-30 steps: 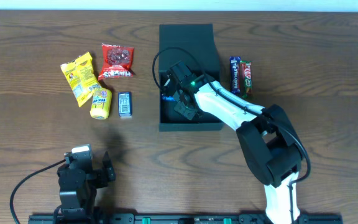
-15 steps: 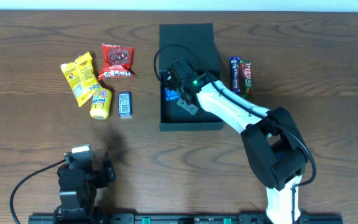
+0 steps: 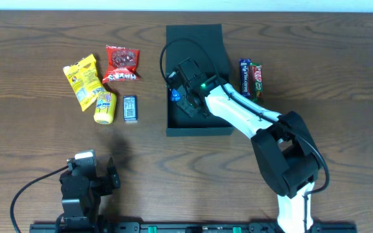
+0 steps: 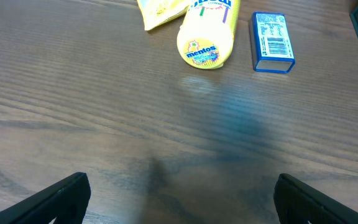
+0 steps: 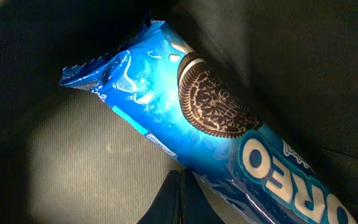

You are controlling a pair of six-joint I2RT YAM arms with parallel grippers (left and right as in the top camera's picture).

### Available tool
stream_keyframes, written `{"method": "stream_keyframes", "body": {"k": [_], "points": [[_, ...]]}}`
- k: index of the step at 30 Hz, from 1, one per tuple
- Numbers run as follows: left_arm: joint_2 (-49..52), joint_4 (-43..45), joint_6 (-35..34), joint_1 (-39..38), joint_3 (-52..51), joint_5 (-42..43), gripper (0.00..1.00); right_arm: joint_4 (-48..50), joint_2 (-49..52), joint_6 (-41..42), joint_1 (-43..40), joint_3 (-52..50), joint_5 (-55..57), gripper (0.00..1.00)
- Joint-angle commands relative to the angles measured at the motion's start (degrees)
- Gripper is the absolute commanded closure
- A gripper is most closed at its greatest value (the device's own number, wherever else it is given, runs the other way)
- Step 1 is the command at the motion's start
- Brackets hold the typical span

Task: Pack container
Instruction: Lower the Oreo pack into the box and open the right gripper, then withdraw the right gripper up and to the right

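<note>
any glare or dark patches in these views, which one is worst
Right wrist view: the worst, mostly dark inside the container, with a bright hotspot glaring off the oreo packet. Left wrist view: a soft bluish sheen on the table, labels still legible. Overhead view: evenly lit, no strong glare.

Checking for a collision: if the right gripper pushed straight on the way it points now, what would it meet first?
Most likely the blue Oreo packet, lying inside the container right in front of the shut right gripper, though how close they are is hard to judge.
</note>
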Motion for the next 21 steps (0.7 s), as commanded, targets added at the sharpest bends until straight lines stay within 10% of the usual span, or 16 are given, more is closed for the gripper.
{"method": "stream_keyframes", "body": {"k": [1,21], "points": [[-0.3,-0.3,0.2,0.2,-0.7,-0.4,0.05,0.8,-1.6,4.7,0.4,0.1,-1.0,0.99],[-0.3,-0.3,0.2,0.2,-0.7,-0.4,0.05,0.5,-18.8,4.7,-1.0,0.1,-1.0,0.99]]}}
